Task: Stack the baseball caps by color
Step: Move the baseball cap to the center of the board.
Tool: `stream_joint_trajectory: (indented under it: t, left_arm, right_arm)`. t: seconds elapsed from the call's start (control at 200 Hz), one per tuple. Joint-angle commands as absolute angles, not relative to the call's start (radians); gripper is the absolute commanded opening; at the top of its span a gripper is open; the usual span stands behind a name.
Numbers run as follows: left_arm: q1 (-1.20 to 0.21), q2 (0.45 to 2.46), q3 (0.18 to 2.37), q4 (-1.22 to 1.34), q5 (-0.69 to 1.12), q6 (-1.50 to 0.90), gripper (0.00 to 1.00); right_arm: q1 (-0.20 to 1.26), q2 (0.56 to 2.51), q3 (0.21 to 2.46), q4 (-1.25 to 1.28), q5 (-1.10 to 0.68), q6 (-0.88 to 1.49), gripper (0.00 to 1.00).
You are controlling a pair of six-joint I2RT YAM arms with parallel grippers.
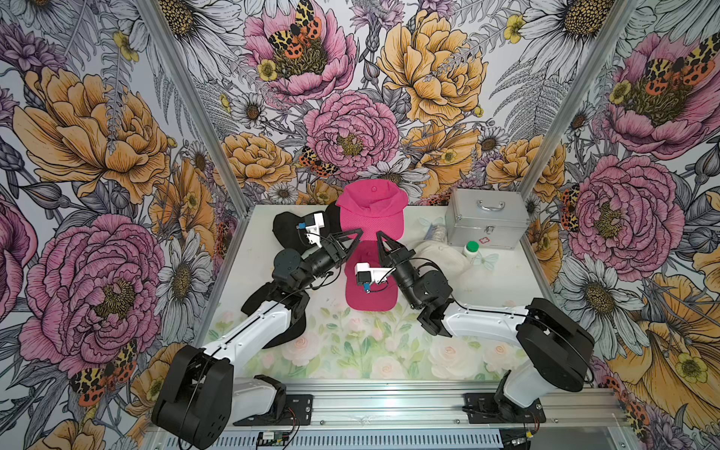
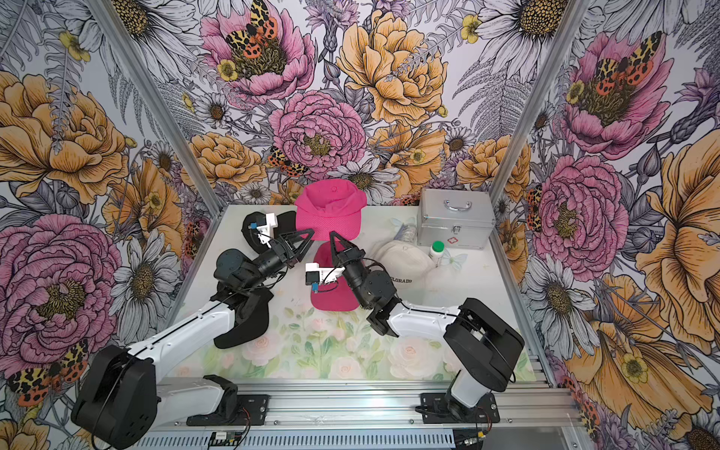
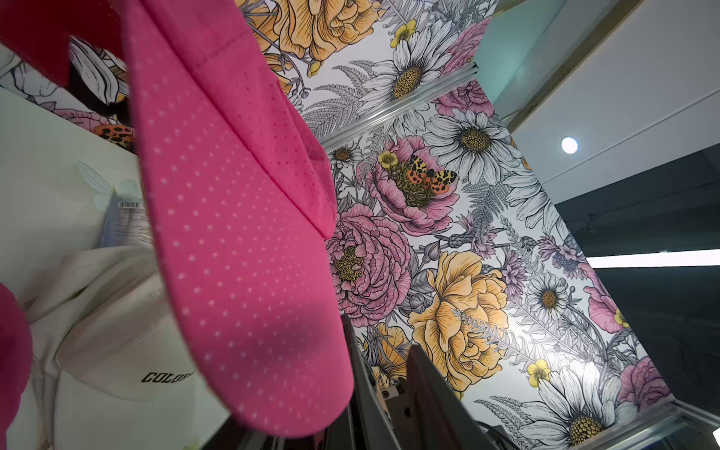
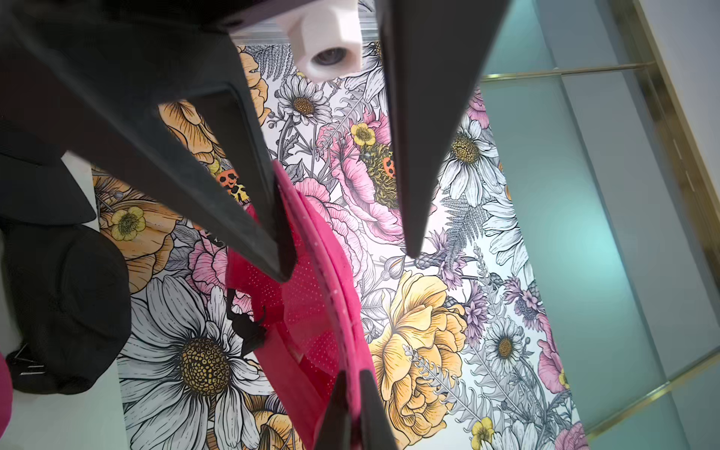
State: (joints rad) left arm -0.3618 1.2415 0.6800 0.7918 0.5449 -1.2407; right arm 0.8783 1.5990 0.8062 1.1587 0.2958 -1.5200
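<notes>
Bolted to the aluminium rail [image 1: 389, 401] at the near edge, two arms reach over a table [image 1: 350, 358] printed with pale roses. From left: black caps [image 1: 286, 230] lie under and beyond the left arm. The left gripper [image 1: 357, 235] stands with jaws apart, one finger against the edge of a hot pink cap [image 1: 370, 210], nothing pinched between them. That cap is held up off the table toward its back, its brim nipped tight by the right gripper [image 1: 379, 234]. A second pink cap [image 1: 370, 302] lies flat beneath the right wrist. Farther right sit cream caps [image 2: 405, 259], one lettered COLORADO, then a green-lidded bottle [image 1: 472, 249] and a silver case [image 1: 487, 222]. Made of light perforated cloth, the raised cap will likely sag and fold anywhere but the stiffer brim, which looks the surest hold. Bold floral wallpaper [image 1: 97, 136] covers the booth's three walls.
</notes>
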Motion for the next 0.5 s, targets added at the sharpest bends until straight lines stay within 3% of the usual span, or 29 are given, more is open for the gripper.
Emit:
stream_joint_trajectory:
  t: [0.0, 0.135, 0.295, 0.45, 0.495]
  left_arm:
    - [-0.336, 1.255, 0.704, 0.851, 0.569, -1.231, 0.49]
    - [-0.332, 1.289, 0.73, 0.874, 0.572, -1.228, 0.47]
    - [-0.324, 1.325, 0.753, 0.919, 0.573, -1.239, 0.32]
    - [-0.315, 1.377, 0.782, 0.957, 0.594, -1.246, 0.0]
    - [-0.312, 1.394, 0.793, 0.966, 0.598, -1.24, 0.0]
  right_arm:
    - [0.889, 1.588, 0.787, 1.202, 0.312, -1.521, 0.0]
    - [0.903, 1.591, 0.782, 1.201, 0.313, -1.522, 0.0]
    - [0.909, 1.589, 0.772, 1.197, 0.322, -1.52, 0.0]
    - [0.908, 1.591, 0.77, 1.165, 0.343, -1.473, 0.0]
    - [0.908, 1.586, 0.777, 1.132, 0.357, -1.429, 0.03]
